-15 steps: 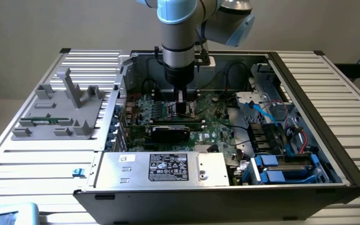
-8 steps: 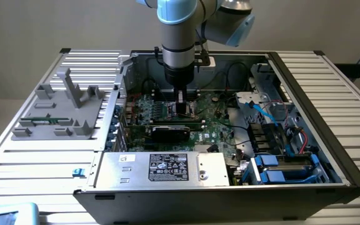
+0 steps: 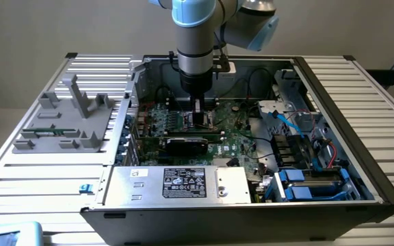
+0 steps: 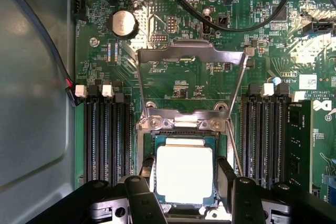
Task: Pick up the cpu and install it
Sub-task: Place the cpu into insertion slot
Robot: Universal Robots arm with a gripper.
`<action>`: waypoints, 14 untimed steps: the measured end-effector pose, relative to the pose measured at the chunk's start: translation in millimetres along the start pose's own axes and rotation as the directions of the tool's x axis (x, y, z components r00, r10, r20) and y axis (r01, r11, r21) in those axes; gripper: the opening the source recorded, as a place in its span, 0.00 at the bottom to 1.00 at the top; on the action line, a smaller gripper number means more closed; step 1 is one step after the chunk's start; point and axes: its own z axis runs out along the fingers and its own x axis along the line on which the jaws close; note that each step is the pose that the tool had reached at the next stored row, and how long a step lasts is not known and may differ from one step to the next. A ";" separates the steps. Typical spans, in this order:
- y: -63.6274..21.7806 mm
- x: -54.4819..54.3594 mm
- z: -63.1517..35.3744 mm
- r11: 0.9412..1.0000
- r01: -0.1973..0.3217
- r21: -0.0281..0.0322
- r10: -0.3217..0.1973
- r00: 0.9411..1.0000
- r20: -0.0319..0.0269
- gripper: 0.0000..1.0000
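In the wrist view the gripper (image 4: pixel 186 170) sits closest, its two dark fingers (image 4: pixel 148 170) pressed against opposite edges of the cpu (image 4: pixel 185 176), so the jaws are grasping it. The cpu lies flat and square over the socket (image 4: pixel 184 125). Its metal top glares pale and has a thin darker rim. Beyond it the hinged load plate (image 4: pixel 191 52) stands raised, with memory slots (image 4: pixel 107 135) on either side and a coin battery (image 4: pixel 123 23) farther off on the green motherboard (image 4: pixel 173 85).

The exterior view gives the pose. The arm (image 3: pixel 195 46) drops vertically into the open computer case (image 3: pixel 334 97), with the gripper (image 3: pixel 198 119) low over the board behind a black expansion card (image 3: pixel 186 143). A grey holder (image 3: pixel 67 123) rests on the slatted counter (image 3: pixel 39 179) at the exterior view's left.
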 end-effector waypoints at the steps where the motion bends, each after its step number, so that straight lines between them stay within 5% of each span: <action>1: 0.0 0.0 0.0 1.000 0.000 0.000 0.000 1.000 0.000 0.55; 14: 0.0 -0.3 0.0 1.000 0.000 0.000 0.000 1.000 -0.002 0.55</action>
